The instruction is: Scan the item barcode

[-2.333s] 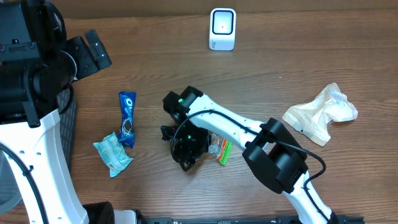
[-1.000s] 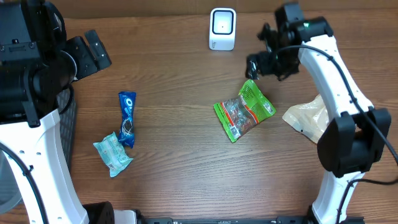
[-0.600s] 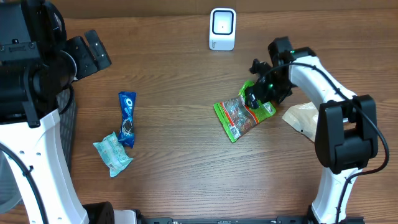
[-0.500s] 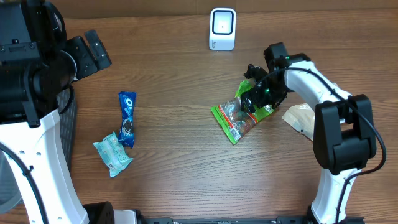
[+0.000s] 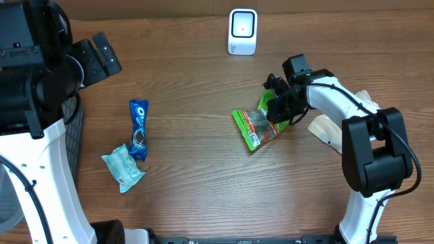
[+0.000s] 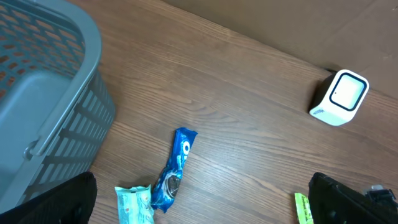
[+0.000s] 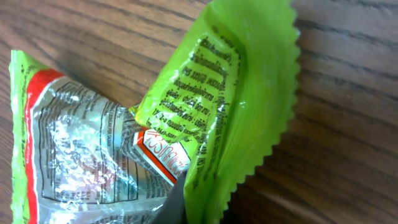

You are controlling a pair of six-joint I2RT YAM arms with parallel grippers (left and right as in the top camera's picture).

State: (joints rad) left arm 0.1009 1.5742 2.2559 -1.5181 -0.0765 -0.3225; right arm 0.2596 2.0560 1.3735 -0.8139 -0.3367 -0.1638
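The item is a green and clear snack packet lying on the wooden table right of centre. My right gripper is shut on the packet's upper right edge. In the right wrist view the green serrated flap folds up against a grey finger at the bottom. A white barcode patch shows near the lower edge of the packet's clear face. The white scanner stands at the back, apart from the packet. My left gripper hangs open high at the far left, its black fingertips wide apart over the table.
A blue cookie packet and a teal packet lie at the left, near a grey basket. A crumpled beige bag lies at the right, just behind my right arm. The scanner also shows in the left wrist view.
My right gripper moved back and to the right from the middle of the table, came down onto the green packet and shut on its upper right edge. The packet moved toward the back of the table and its corner folded up. The left arm stayed still.
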